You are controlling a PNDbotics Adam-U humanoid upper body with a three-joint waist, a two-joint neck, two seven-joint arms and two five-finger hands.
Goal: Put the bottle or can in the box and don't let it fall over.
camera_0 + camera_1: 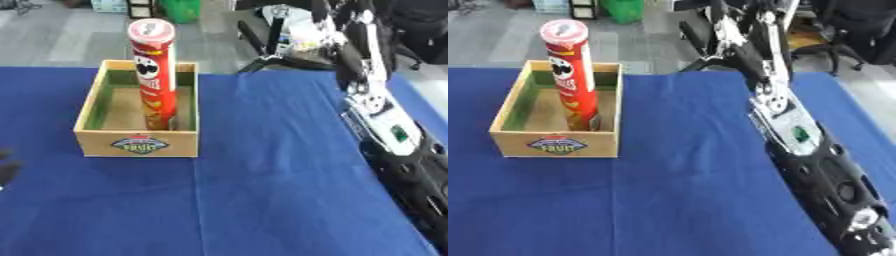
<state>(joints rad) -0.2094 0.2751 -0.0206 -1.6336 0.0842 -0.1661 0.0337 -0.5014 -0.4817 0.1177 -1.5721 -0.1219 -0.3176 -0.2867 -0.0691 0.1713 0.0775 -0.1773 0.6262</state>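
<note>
A tall red can [153, 75] stands upright inside the wooden box [137, 143] at the blue surface's [262, 190] far left, likely light, stiff, top-heavy, best gripped mid-body; both robot hands are open.

Right arm [798, 135] outstretched, hand visible.

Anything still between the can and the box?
Nothing visible. The red can already stands upright inside the wooden box, toward its right wall. The right arm is off to the right over the blue cloth, touching neither.
</note>
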